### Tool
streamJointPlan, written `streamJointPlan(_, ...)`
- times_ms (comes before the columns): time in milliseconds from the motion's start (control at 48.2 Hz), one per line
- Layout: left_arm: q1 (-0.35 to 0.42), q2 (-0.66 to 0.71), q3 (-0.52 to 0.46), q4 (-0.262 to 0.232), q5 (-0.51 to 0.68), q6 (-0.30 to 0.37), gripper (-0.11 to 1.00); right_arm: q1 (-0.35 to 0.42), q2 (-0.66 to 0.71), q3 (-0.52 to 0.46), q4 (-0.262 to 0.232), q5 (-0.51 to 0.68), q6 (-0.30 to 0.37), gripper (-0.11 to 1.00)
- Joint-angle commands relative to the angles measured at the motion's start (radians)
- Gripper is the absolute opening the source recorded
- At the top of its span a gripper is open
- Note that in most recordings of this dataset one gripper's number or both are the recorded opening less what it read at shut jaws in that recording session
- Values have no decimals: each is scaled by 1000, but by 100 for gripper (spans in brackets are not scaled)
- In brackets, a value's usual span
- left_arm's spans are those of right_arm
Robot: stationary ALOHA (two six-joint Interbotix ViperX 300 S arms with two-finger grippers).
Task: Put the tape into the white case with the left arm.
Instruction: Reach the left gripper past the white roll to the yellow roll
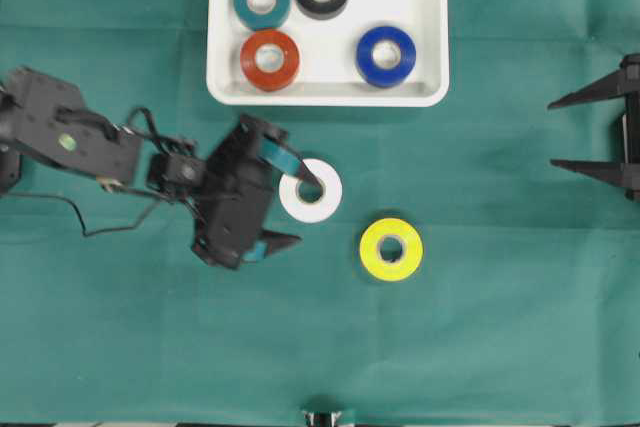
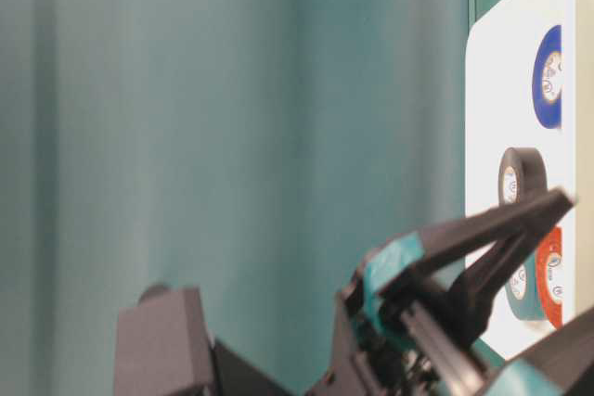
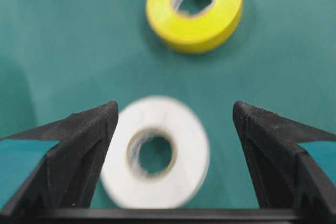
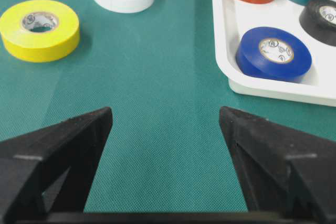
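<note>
I see my left gripper (image 1: 305, 213) wide open over the white tape (image 1: 311, 191), holding nothing. This roll lies on the green cloth (image 1: 480, 327), just below the white case (image 1: 424, 47). The right gripper (image 1: 553, 134) is open also, far at the side.

- Four tape rolls lie inside the white case (image 1: 327, 87) at the desk's (image 1: 500, 327) far edge.
- Two more rolls lie nearer on the desk, one (image 1: 311, 191) between the left end effector's (image 1: 297, 210) fingers, the other (image 1: 391, 248) just right of it.
</note>
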Motion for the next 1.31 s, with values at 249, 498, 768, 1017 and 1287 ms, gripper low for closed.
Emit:
streamJointPlan(249,-35,81,-110,-3,-5,2,90,0,6,-11,0,-9,2,86)
streamJointPlan(498,-51,166,-189,-2,-5,2,90,0,6,-11,0,-9,2,86)
streamJointPlan(768,-63,244,-276,-2,-5,2,90,0,6,-11,0,-9,2,86)
streamJointPlan(1017,-67,311,-344,-2,34,0,90,-2,6,-12,0,-9,2,86)
streamJointPlan(1287,-67,364,-407,-2,120,0,90,-2,5,-12,0,-9,2,86)
